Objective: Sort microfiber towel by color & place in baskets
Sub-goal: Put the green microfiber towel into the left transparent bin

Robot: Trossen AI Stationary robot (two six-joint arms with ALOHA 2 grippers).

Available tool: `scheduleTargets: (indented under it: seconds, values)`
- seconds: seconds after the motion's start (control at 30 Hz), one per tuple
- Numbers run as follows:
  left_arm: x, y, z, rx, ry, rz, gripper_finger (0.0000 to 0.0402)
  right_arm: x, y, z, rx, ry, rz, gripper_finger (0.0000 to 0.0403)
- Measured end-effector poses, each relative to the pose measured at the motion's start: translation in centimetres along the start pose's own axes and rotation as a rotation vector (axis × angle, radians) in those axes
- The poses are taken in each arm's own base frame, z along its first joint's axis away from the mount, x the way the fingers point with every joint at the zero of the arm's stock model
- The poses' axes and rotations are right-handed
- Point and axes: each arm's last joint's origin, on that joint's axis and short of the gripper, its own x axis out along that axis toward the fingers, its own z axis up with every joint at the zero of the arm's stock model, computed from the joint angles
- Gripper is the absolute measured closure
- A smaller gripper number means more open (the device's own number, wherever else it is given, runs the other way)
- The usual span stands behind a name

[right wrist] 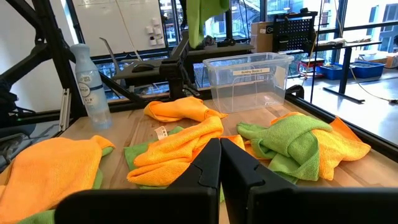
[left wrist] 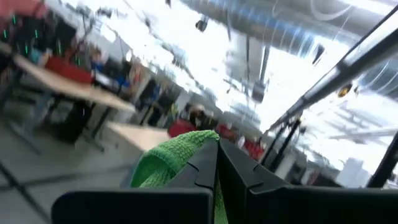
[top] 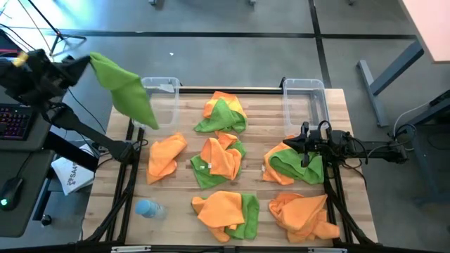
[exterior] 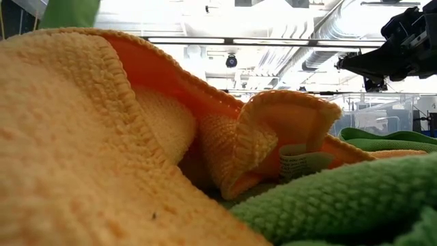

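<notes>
My left gripper [top: 90, 62] is raised over the table's far left corner, shut on a green microfiber towel [top: 130, 91]. The towel hangs beside the left clear basket [top: 163, 86] and also shows in the right wrist view [right wrist: 202, 18]. The right basket [top: 306, 98] stands at the far right. Several orange and green towels lie bunched on the wooden table [top: 186, 112], among them an orange one [top: 166, 156] and a green-and-orange pile [top: 223, 112]. My right gripper [top: 287, 145] is shut with nothing in it, above the pile [top: 292, 167] at the right. My left gripper pinches the green towel by a bunched top end [left wrist: 184, 149] between its two shut fingers [left wrist: 239, 171]. The fingers come from the table's left side, about level. The towel hangs slack below them [top: 137, 105], lifted clear of the table.
A small pale blue bottle [top: 149, 209] lies near the table's front left. More towel piles lie at the front [top: 226, 211] and front right [top: 304, 214]. A keyboard [top: 15, 123] and desk items sit off the table's left edge. An orange towel [exterior: 102, 137] fills the low view.
</notes>
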Motion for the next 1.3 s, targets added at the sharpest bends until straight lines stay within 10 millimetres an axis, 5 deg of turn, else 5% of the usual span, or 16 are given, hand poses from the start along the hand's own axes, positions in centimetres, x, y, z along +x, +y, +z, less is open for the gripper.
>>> scheduleTargets:
  seconds: [0.17,0.37,0.9,1.3]
  values:
    - [0.0,0.1,1.0,0.068,-0.073,0.061,0.0401,0.0,0.0,0.0,0.000,0.000,0.000,0.0402]
    - [0.8,-0.2,0.3,0.165,-0.034,0.362,0.0401,0.0,0.0,0.0,0.000,0.000,0.000,0.0402]
    - [3.8,-3.7,-1.2,0.421,0.032,0.494,0.0401,0.0,0.0,0.0,0.000,0.000,0.000,0.0402]
    - [7.9,-8.0,-6.2,0.683,0.145,0.527,0.0401,0.0,0.0,0.0,0.000,0.000,-0.001,0.0402]
